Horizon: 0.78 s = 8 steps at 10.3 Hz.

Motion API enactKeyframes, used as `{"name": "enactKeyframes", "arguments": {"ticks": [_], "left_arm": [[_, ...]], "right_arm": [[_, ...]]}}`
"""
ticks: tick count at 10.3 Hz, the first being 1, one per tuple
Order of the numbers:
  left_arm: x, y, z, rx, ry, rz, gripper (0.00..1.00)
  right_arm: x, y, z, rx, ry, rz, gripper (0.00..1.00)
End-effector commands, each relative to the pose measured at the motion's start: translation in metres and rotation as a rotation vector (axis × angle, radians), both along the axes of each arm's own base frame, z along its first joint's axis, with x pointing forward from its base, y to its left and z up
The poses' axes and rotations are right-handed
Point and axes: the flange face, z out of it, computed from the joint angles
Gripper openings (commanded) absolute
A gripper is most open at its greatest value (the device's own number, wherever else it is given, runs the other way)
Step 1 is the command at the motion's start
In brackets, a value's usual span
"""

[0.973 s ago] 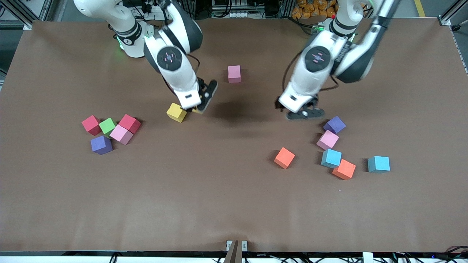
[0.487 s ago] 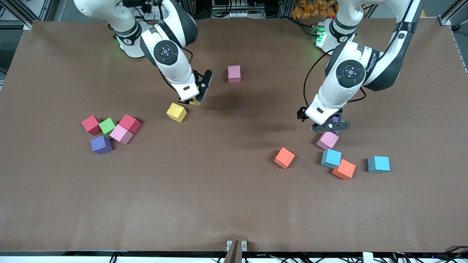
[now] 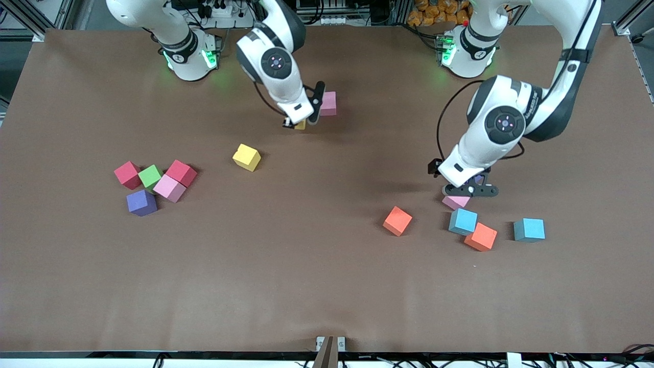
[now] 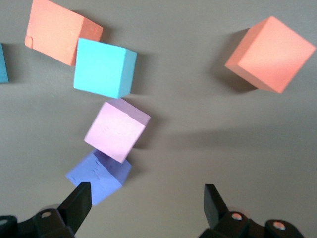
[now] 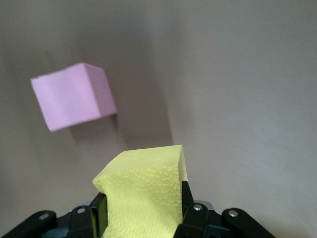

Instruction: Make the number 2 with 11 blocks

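Note:
My right gripper (image 3: 302, 121) is shut on a yellow block (image 3: 300, 124) and holds it well above the table beside a lone pink block (image 3: 327, 103). The right wrist view shows the yellow block (image 5: 143, 193) between the jaws and the pink block (image 5: 74, 96) close by. My left gripper (image 3: 467, 190) is open and high over a purple block (image 4: 99, 176) and a pink block (image 3: 456, 202). In the left wrist view the gripper (image 4: 146, 203) has the purple block just inside one fingertip (image 4: 79, 203). No digit of cubes shows; the blocks lie loose.
Another yellow block (image 3: 247, 157) lies mid-table. Red (image 3: 127, 175), green (image 3: 150, 176), red (image 3: 181, 173), pink (image 3: 169, 187) and purple (image 3: 141, 202) blocks cluster toward the right arm's end. Orange (image 3: 397, 220), light blue (image 3: 463, 221), orange (image 3: 481, 236) and blue (image 3: 529, 229) blocks lie near the left gripper.
My right gripper has carried a yellow block away from the other yellow block to beside the lone pink block. My left gripper has moved over the purple and pink blocks and come lower.

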Motion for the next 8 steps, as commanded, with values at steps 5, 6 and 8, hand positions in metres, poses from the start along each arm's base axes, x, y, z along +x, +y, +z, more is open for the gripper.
{"name": "enactKeyframes", "arguments": {"ticks": [5, 6, 8], "left_arm": [[0.007, 0.001, -0.017, 0.051, 0.006, -0.25, 1.0], [0.009, 0.009, -0.019, 0.046, 0.017, -0.287, 1.0], [0.013, 0.015, -0.021, 0.04, 0.015, -0.319, 1.0]], "right_arm": [[-0.061, -0.001, -0.038, 0.065, -0.027, -0.039, 0.0], [-0.07, 0.0, -0.044, 0.066, -0.04, -0.027, 0.0], [-0.082, 0.003, -0.053, 0.062, -0.053, -0.003, 0.0]]}}
